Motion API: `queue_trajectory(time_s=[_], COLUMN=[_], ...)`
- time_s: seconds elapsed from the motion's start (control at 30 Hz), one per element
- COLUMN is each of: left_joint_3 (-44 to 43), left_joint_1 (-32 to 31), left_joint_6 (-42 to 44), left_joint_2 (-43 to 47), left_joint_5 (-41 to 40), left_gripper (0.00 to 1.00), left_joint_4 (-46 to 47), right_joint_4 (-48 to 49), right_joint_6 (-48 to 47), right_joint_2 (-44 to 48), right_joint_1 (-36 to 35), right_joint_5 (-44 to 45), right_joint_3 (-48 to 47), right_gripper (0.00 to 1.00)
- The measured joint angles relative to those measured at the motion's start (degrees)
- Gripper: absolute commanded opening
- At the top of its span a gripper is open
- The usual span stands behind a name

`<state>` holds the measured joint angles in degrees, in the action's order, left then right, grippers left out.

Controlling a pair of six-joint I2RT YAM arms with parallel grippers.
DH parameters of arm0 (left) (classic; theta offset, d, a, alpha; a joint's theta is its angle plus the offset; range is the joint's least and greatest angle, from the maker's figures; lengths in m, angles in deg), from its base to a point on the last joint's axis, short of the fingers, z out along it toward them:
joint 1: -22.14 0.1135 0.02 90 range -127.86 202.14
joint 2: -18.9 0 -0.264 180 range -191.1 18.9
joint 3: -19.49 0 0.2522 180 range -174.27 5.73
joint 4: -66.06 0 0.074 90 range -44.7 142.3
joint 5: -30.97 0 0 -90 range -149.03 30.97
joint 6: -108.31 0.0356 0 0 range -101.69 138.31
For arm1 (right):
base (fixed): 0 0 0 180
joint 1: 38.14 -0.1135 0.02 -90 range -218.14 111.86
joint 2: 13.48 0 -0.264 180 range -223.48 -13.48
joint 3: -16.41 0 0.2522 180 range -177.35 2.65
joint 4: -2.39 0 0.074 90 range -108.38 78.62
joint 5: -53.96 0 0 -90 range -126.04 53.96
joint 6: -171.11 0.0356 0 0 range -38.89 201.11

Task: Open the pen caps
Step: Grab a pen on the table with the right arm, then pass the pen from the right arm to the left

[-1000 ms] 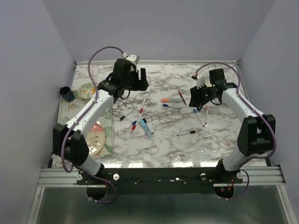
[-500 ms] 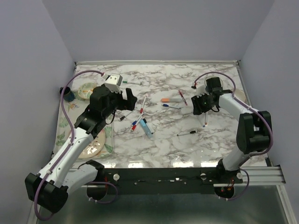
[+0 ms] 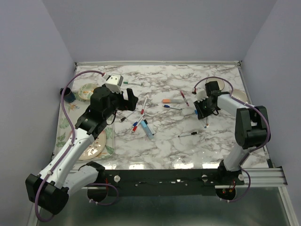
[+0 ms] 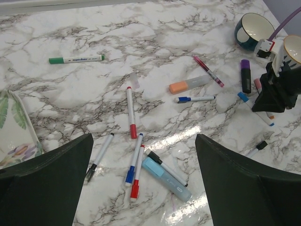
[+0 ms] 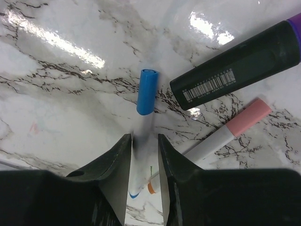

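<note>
Marble table (image 3: 164, 141), left pincer (image 4: 144, 136) wide, right pincer (image 5: 144, 137) straddling blue-capped pen (image 5: 146, 101), grip unclear.

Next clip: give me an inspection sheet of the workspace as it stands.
Surface: marble-pattern table, glossy, with glare patches.
Job's things: capped pens scattered mid-table; blue-capped pen lies between the right gripper's fingers, cap on.
Clutter: floral plate, dark cup, mug.
Grippers: left gripper open, above the pens; right gripper straddles the pen's body, contact unclear.
Cables: purple cable loops on each arm, clear of the pens.
Surroundings: lilac walls, metal rail at the near edge.
</note>
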<state>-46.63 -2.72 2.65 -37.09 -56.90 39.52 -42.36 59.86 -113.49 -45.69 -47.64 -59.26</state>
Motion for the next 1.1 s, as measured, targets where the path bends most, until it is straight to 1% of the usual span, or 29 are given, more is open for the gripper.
queue_trajectory(time_s=[0.03,0.17,0.3,0.33,0.43,0.53,0.63,0.7,0.8,0.9,1.03,1.1], left_joint_3=[0.00,0.00,0.00,0.00,0.02,0.07,0.44,1.53,5.51,12.15,19.26,21.09], left_joint_1=[0.00,0.00,0.00,0.00,0.00,0.07,0.52,0.81,0.90,0.70,-1.95,-5.25], left_joint_6=[-0.02,-0.07,-0.48,-0.66,-1.25,-2.10,-4.48,-6.75,-12.79,-22.32,-32.96,-37.46], left_joint_2=[0.00,0.02,0.17,0.26,0.31,0.28,-0.07,-0.35,-0.87,-1.73,-4.28,-6.19], left_joint_5=[0.00,0.07,0.98,1.51,2.93,4.52,7.93,10.32,14.40,17.16,16.87,14.45], left_gripper=[0.99,0.99,0.99,0.99,0.99,0.99,0.99,0.99,0.98,0.96,0.95,0.93], left_joint_4=[0.00,0.11,0.76,1.16,1.97,2.67,4.28,6.62,12.94,22.10,32.54,36.65], right_joint_4=[-0.04,-0.33,-0.42,-0.44,-0.74,-1.38,-2.40,-2.95,-3.91,-4.28,-4.79,-4.96], right_joint_6=[-0.09,-0.42,-0.57,-0.55,-0.61,-0.70,-0.28,0.07,0.72,1.25,1.55,1.62], right_joint_2=[-0.22,-0.96,-1.11,-1.14,-1.33,-1.38,-1.40,-1.18,0.98,4.79,8.63,9.03], right_joint_1=[0.00,0.00,0.00,0.00,0.00,0.00,-0.02,-0.02,-0.02,-0.02,0.00,0.02], right_joint_5=[-0.02,-0.02,0.00,0.00,0.00,-0.50,-2.21,-3.82,-7.76,-12.59,-23.39,-27.71], right_joint_3=[0.00,-0.26,-0.44,-0.46,-0.72,-1.01,-1.25,-1.27,-1.25,-1.25,-1.27,-1.27], right_gripper=[0.33,0.33,0.24,0.18,0.06,0.01,0.01,0.01,0.00,0.01,0.00,0.01])
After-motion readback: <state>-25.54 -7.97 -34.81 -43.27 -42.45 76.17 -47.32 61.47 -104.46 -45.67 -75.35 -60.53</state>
